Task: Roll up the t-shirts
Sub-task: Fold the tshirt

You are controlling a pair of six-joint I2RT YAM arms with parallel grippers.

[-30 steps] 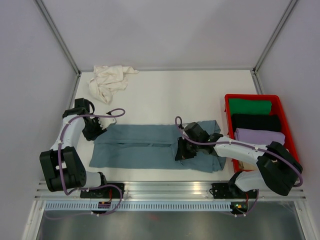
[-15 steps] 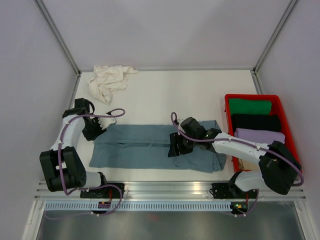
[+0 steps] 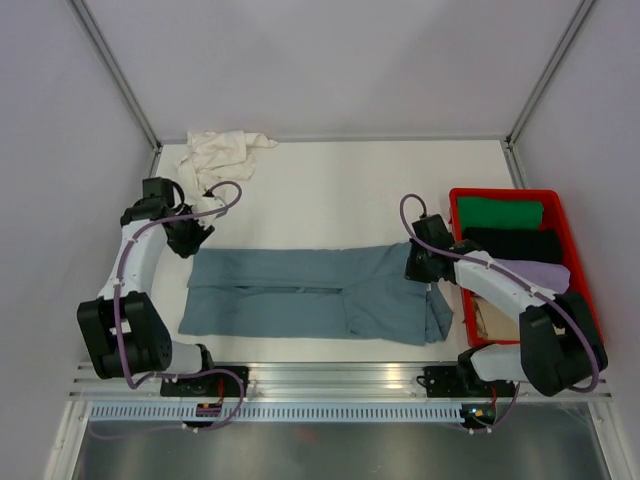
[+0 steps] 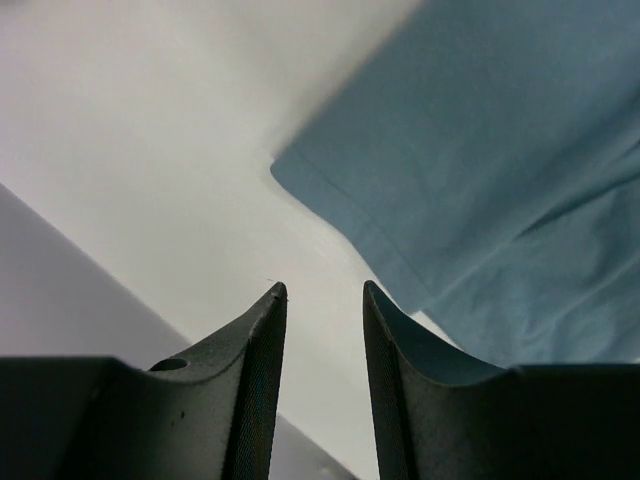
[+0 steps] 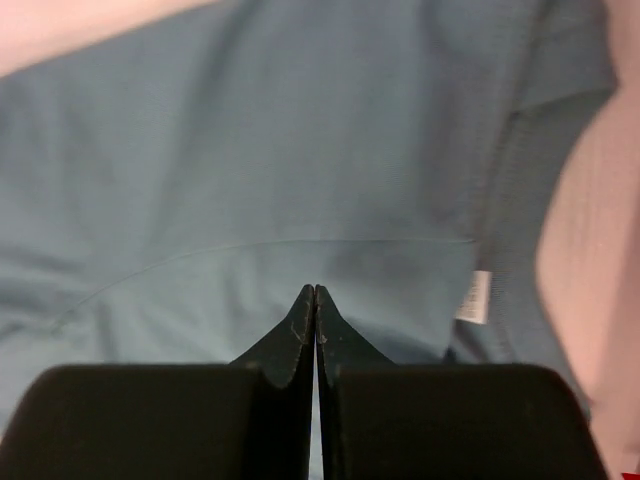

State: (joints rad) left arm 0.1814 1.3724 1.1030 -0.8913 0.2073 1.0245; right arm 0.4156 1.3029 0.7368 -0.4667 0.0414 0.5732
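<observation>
Top external: blue-grey t-shirt (image 3: pixel 310 290) lies flat between left gripper (image 3: pixel 192 240) and right gripper (image 3: pixel 415 268), cream t-shirt (image 3: pixel 215 160) crumpled beyond the left | Left wrist: fingers partly spread, empty, shirt corner ahead-right | Right wrist: fingers pressed together over blue cloth.

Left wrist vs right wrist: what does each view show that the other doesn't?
Only left wrist: a hemmed corner of the blue-grey t-shirt lying on the white table, and the left gripper, open with nothing between its fingers.
Only right wrist: the white sewn-in label and the right gripper, shut, with cloth filling most of the frame.
Both: the same blue-grey t-shirt below the gripper.
</observation>
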